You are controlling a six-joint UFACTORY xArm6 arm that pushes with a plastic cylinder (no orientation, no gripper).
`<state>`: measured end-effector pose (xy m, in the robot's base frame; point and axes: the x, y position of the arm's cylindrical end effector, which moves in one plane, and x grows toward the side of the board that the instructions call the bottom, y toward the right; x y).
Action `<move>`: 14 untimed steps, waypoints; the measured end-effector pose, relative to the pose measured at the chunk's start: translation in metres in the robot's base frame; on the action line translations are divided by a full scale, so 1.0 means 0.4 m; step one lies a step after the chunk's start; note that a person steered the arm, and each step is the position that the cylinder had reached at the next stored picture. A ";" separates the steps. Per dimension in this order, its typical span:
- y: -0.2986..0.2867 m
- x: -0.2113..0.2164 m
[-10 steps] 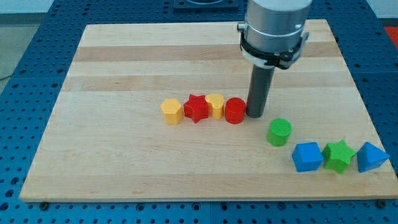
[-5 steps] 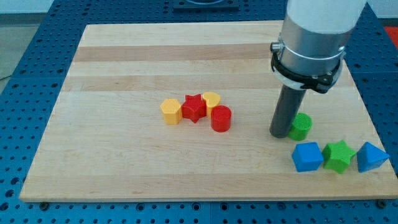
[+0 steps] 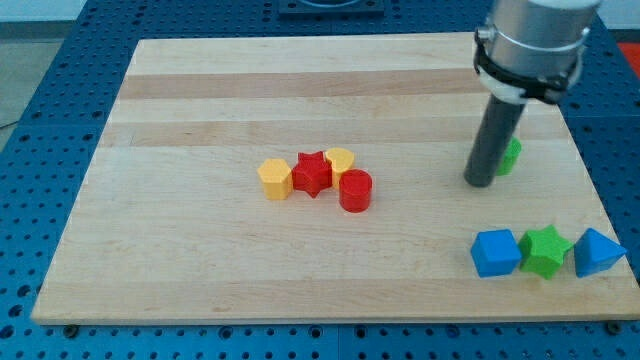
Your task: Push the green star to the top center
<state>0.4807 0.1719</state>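
The green star (image 3: 546, 250) lies near the view's bottom right, between a blue cube (image 3: 495, 253) and a blue triangular block (image 3: 597, 252). My tip (image 3: 480, 183) stands on the board above and left of the star, well apart from it. A green cylinder (image 3: 510, 156) sits right behind the rod on its right side, mostly hidden by it.
A cluster sits at the board's middle: a yellow hexagon (image 3: 274, 180), a red star (image 3: 313, 173), a yellow heart (image 3: 340, 161) and a red cylinder (image 3: 355, 190). The wooden board's right edge (image 3: 585, 160) is close to the green cylinder.
My tip swung right from the red cylinder, then up and right. The green cylinder was pushed up and right with it. The red cylinder ended lower left of where it was.
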 end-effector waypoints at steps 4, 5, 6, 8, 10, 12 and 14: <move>-0.335 -0.305; -0.314 -0.284; -0.411 -0.266; -0.611 -0.451; -0.612 -0.315; -0.472 -0.327; -0.566 -0.421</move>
<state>0.3123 -0.0546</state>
